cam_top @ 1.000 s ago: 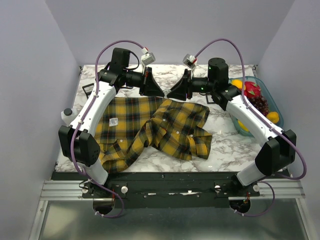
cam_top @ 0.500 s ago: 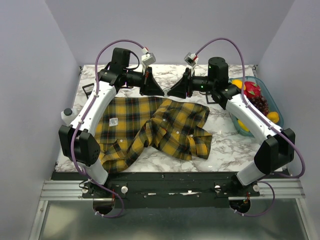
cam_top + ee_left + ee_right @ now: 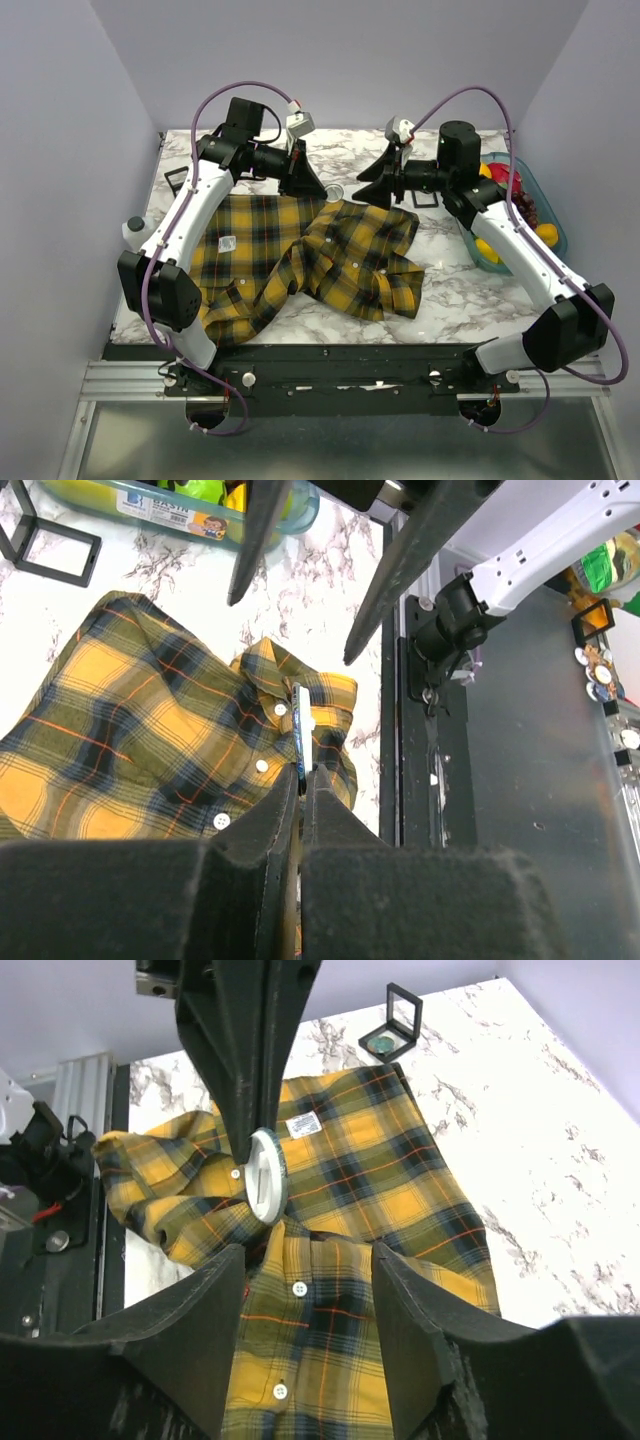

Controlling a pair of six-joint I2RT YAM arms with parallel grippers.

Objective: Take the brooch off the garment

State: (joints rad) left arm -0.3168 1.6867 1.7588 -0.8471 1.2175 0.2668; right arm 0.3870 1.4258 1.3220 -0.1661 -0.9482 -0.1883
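The garment [image 3: 300,255] is a yellow and dark plaid shirt spread on the marble table, also in the left wrist view [image 3: 130,740] and the right wrist view [image 3: 380,1160]. My left gripper [image 3: 320,187] is shut on the brooch [image 3: 266,1175], a small round disc with a pale face and a teal rim. It shows edge-on between my left fingertips [image 3: 302,770]. The brooch [image 3: 335,190] hangs high over the shirt's collar, well clear of the cloth. My right gripper [image 3: 365,187] stands open to its right, nothing between its fingers [image 3: 305,1260].
A clear bin [image 3: 530,170] of fruit stands at the right edge, behind the right arm. A black square frame [image 3: 175,180] lies at the far left, seen also beyond the shirt [image 3: 392,1032]. A small white bottle [image 3: 135,228] sits by the left edge.
My right gripper has opened and pulled back to the right, away from the left gripper. The disc now shows between them, still in the left gripper, which has barely moved.
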